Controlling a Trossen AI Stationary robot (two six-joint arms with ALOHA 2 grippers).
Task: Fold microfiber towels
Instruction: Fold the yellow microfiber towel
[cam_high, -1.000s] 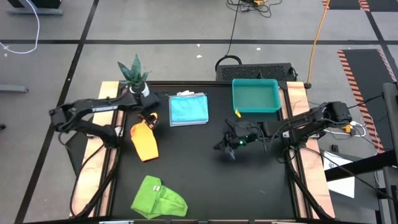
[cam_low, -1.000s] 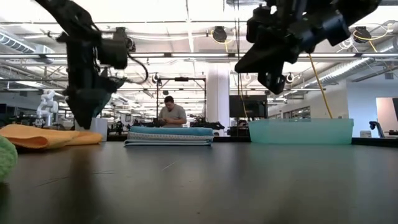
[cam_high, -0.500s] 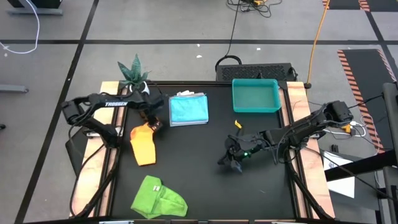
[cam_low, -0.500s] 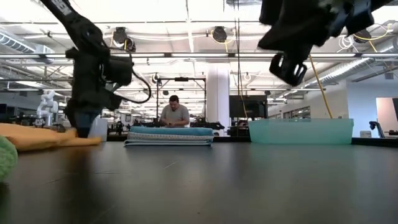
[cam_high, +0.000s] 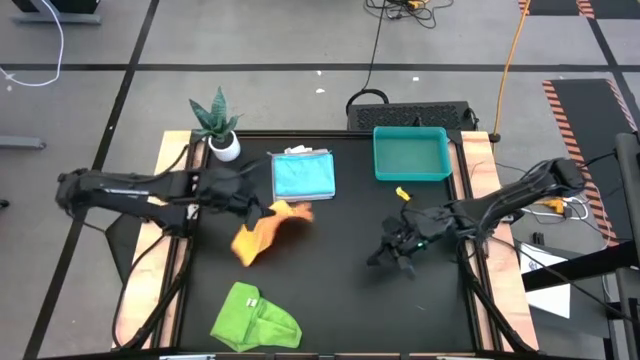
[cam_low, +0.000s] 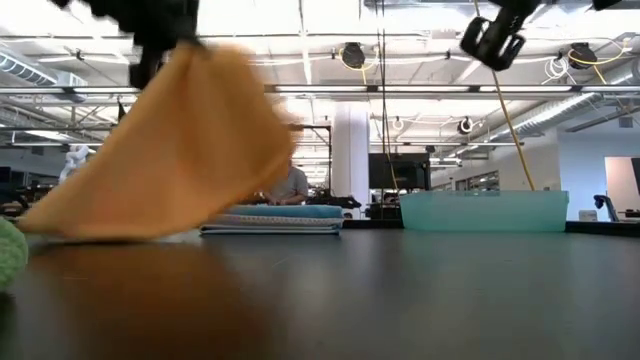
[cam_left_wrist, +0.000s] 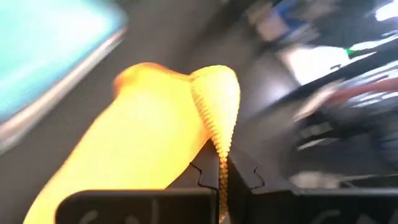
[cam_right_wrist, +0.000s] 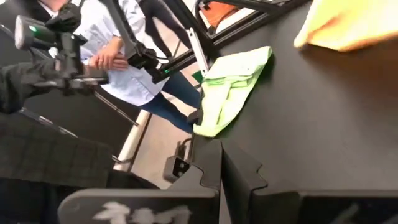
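The yellow-orange towel (cam_high: 268, 230) hangs slanted from my left gripper (cam_high: 262, 208), which is shut on it left of the table's middle. It fills the left of the low view (cam_low: 170, 150). A folded light blue towel (cam_high: 303, 175) lies flat at the far middle. The lime green towel (cam_high: 255, 318) lies crumpled at the near left edge. My right gripper (cam_high: 385, 258) hovers shut and bare right of the middle, high above the table (cam_low: 492, 40). My left gripper pinches a narrow bunched ridge of the yellow-orange towel (cam_left_wrist: 221, 146) between its two fingers. The fingers come from the table's left, slanting down. The cloth drapes below them, drawn into a slope, and its lower end (cam_low: 60, 225) rests on the table.
A teal tray (cam_high: 411, 155) stands at the far right. A potted plant (cam_high: 217, 125) sits at the far left corner. A person (cam_right_wrist: 124, 62) stands beyond the table's near left corner. Bare black tabletop (cam_high: 340, 300) lies in the near middle.
My left gripper has shut on the yellow-orange towel, then risen and gone toward the table's right. The towel's far end has lifted and swung right with it, while its near end has stayed on the table. My right gripper has risen and drifted toward the right and near edges.
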